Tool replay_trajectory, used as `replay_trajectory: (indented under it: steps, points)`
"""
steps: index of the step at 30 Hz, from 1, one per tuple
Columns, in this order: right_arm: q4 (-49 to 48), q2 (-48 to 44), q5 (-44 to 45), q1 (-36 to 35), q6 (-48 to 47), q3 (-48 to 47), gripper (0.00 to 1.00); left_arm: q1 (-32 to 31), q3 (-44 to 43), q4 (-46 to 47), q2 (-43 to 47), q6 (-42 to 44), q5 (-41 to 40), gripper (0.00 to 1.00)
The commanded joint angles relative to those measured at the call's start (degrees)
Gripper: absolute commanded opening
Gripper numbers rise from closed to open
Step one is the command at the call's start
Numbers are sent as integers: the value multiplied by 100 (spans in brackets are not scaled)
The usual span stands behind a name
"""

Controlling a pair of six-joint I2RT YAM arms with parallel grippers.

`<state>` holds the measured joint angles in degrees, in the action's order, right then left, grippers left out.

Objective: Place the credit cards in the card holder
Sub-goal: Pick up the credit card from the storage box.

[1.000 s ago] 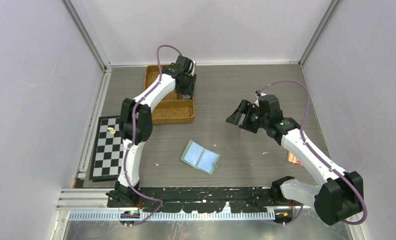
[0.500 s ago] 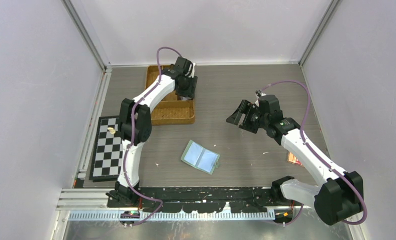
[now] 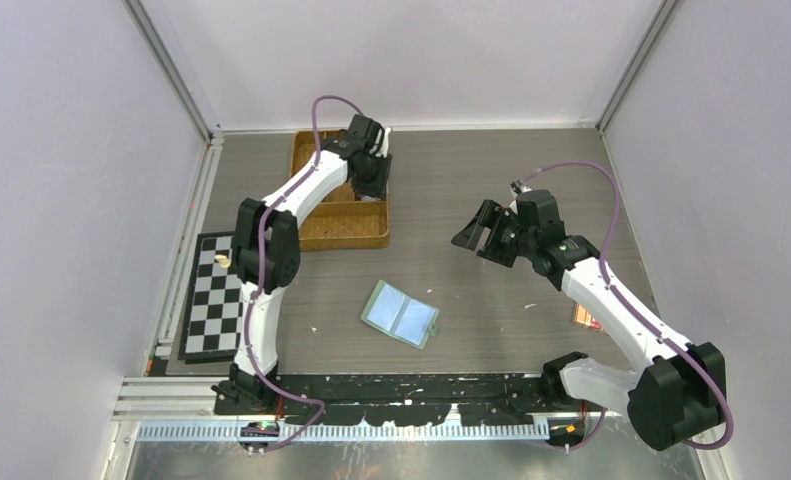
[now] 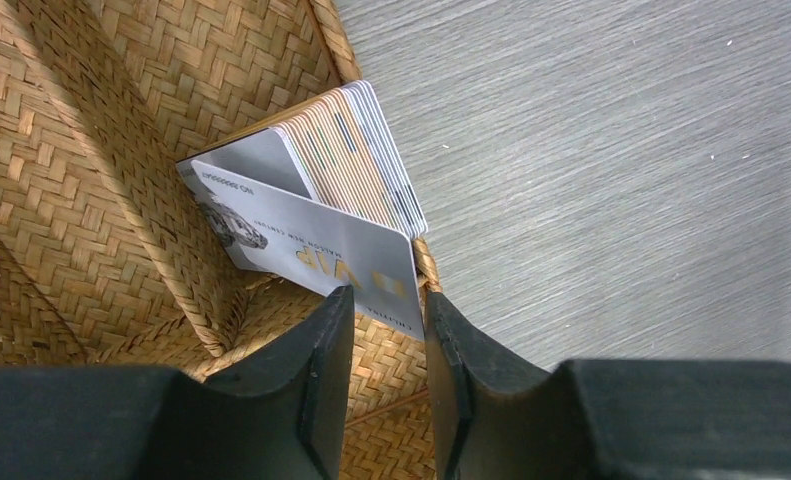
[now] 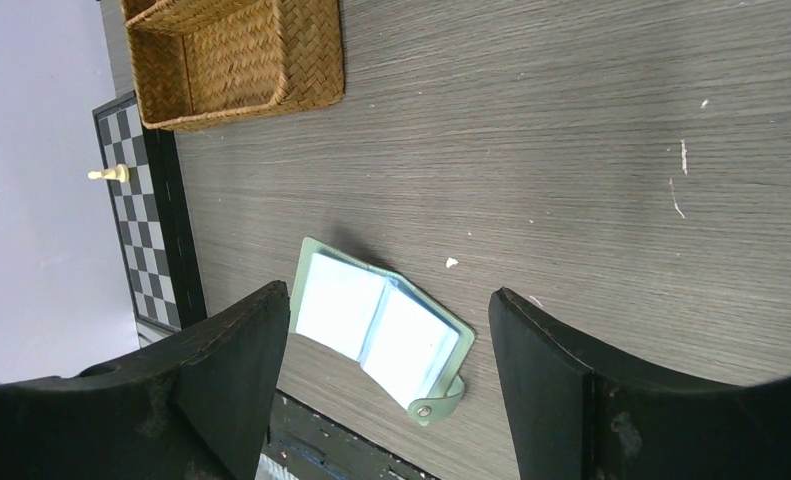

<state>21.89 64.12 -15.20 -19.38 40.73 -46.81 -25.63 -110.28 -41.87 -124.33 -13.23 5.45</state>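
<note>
Woven tray (image 3: 346, 228) beside chessboard (image 3: 209, 305) (pale pawn (image 5: 109, 174) on it).

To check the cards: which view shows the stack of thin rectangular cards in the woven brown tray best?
The left wrist view: the stack of cards stands sharp against the wall of the woven brown tray, ahead of the left gripper. From above, the arm hides it. The right wrist view shows only tray, no cards.
</note>
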Motion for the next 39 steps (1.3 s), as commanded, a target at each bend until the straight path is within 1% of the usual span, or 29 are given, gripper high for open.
replay_trajectory:
  steps: [1,7,8,15,18,23,27,29,32,36,37,39]
  points:
    - [-193,-171,-97,15,31,17,78,-39,32,63,355,-1,156,31]
    - [-192,-185,-107,14,47,8,78,-47,-6,-20,361,78,50,21]
    - [-194,-189,-106,15,49,12,77,-43,6,-18,388,90,-3,17]
    - [-192,-215,-76,18,40,-11,77,-48,317,117,891,93,-491,6]
    - [-191,-219,-62,15,19,-45,77,-48,496,199,1118,138,-836,0]
    - [-215,-238,-57,15,-30,-92,77,-48,555,50,1318,275,-1474,0]
    - [-275,-372,-66,20,-240,-256,77,-48,831,170,1806,413,-1551,0]
    - [-412,-476,-271,13,-417,-320,78,-48,1013,177,2101,529,-1315,0]
    - [-667,-620,-886,20,-739,-395,78,-43,1395,240,2653,793,-477,0]
    - [-744,-586,-1571,7,-974,-534,79,-45,1825,-23,3207,1137,1247,0]
    - [-838,-569,-1764,2,-980,-528,79,-47,1905,-135,3300,1271,1911,0]
    - [-1256,-582,-2149,-2,-846,-384,79,-48,2076,-372,3445,1449,2738,0]
